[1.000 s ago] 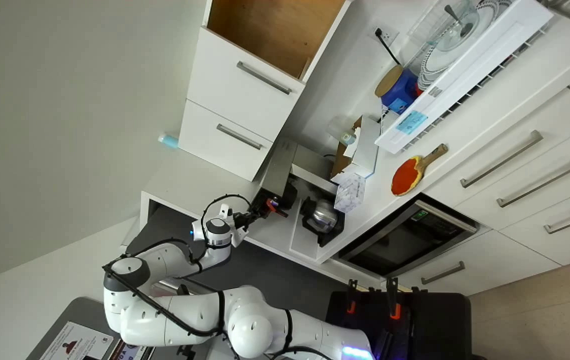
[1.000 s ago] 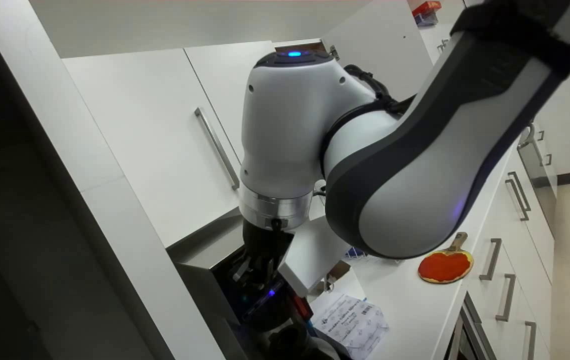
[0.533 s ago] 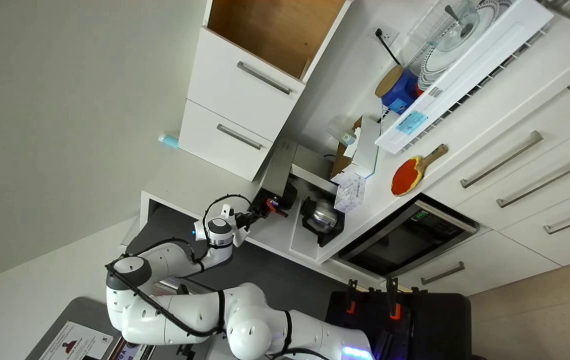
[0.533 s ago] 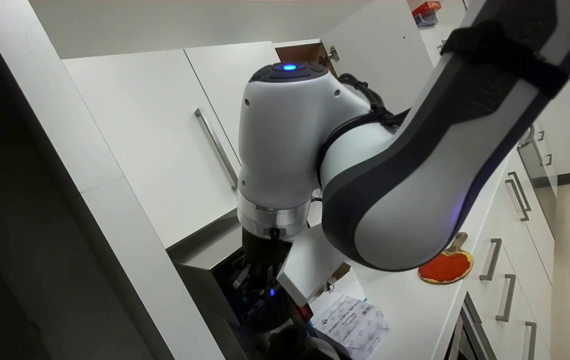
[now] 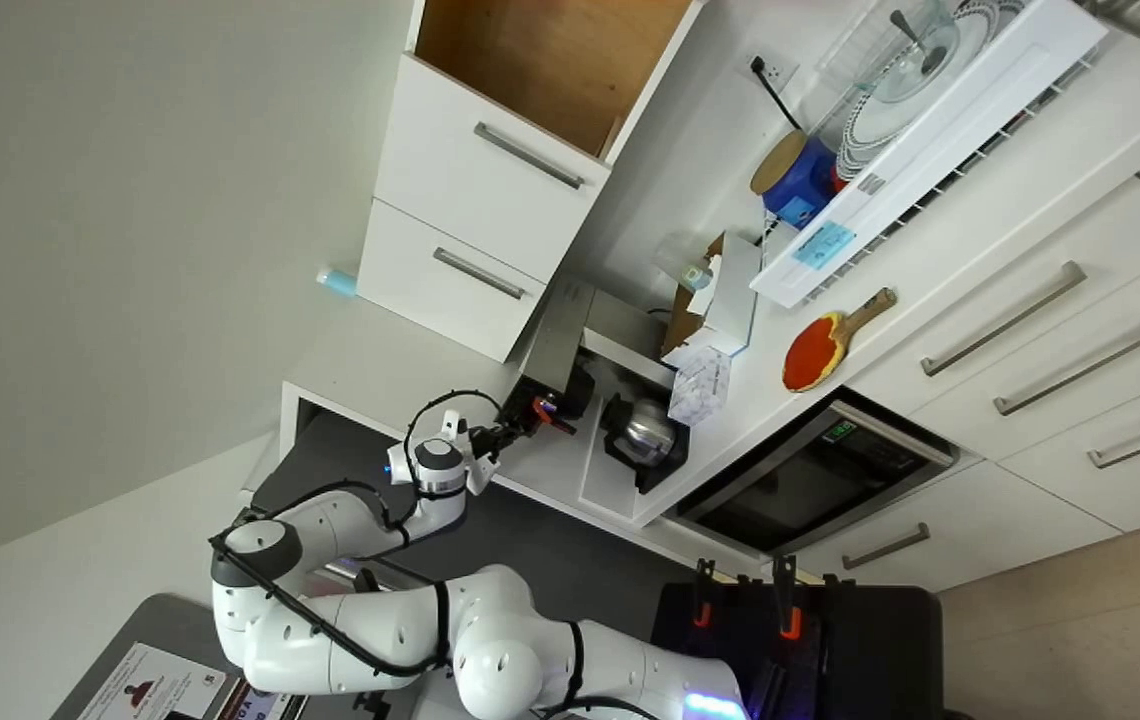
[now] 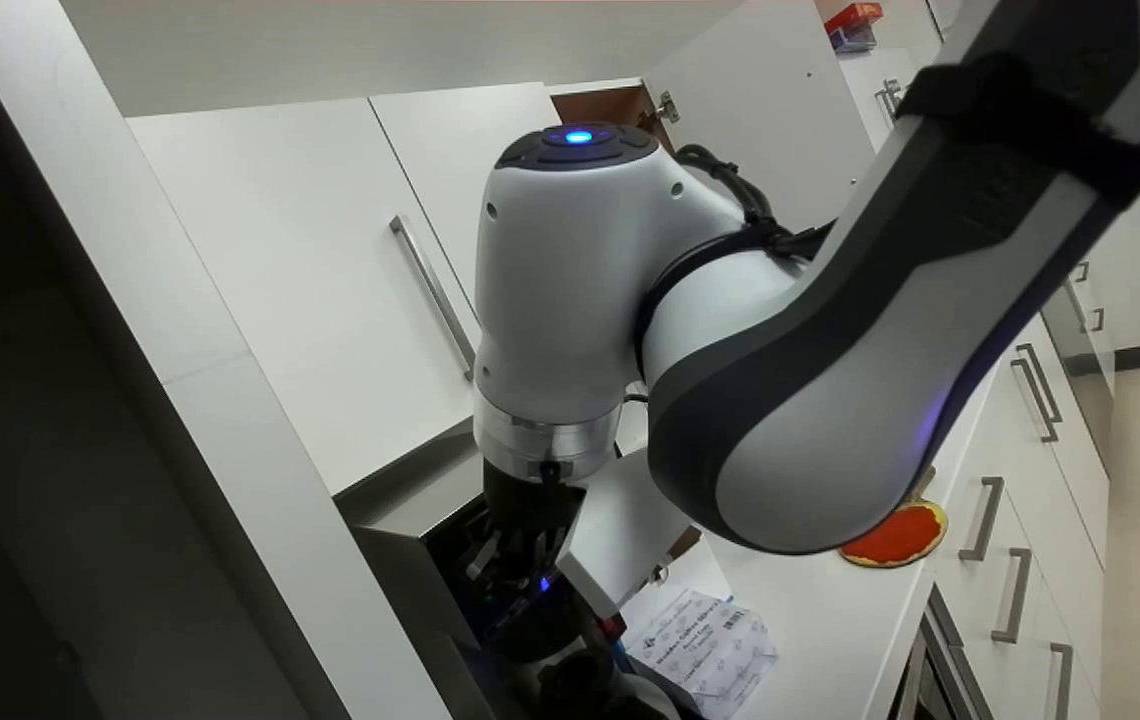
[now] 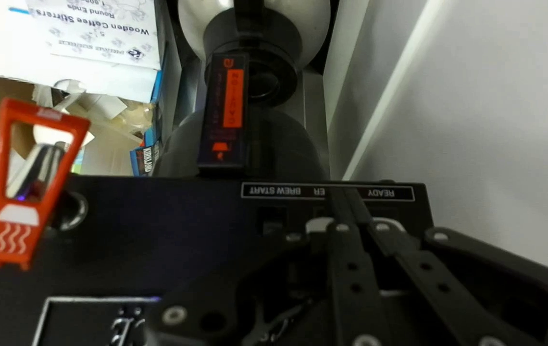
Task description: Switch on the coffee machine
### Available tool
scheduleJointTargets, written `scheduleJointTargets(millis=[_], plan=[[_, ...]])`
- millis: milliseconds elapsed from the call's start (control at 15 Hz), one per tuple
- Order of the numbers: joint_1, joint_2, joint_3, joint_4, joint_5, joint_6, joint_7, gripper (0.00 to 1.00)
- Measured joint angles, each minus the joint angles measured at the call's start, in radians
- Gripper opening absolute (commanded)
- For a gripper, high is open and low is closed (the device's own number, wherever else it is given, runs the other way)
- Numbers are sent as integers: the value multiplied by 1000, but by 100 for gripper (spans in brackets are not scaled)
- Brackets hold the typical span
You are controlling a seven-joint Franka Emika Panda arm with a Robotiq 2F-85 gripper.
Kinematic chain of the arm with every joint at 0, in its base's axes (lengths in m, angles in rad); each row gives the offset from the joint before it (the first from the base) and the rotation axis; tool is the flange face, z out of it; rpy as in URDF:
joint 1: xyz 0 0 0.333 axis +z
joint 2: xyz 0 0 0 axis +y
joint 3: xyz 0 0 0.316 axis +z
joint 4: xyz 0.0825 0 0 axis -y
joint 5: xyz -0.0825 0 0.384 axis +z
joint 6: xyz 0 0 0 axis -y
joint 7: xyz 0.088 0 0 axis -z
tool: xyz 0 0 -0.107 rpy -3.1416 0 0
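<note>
- The coffee machine stands on the desk, under the cupboard, with its shiny pot at its base.
- In the wrist view its black panel carries 3 labels, upside down: BREW START, READY and, between these 2, a word with only ER showing, probably POWER.
- The fingers are pressed together with nothing seen between them; the tips cover part of that middle label.
- Done, by my reading: the reach to the machine and the lining-up at what seems the power switch.
- Left: the press itself, or at least proof of it. The fingers hide the spot, so I cannot tell whether they touch the switch.
- The brew switch, just beside, is uncovered; a sideways slip could catch it instead.
- I see no lit lamp near READY, though part of that row is blocked, so I would not count the machine as on.
</note>
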Motion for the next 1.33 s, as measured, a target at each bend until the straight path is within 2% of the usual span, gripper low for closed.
scheduleJointTargets(millis=[533,933,1133,1333], plan=[[4,-93,-14,12,0,-1,-1,0],[24,-117,-26,10,4,-13,-1,0],[121,-134,-99,17,18,-41,-6,0],[268,-145,-196,16,36,-136,-11,0]])
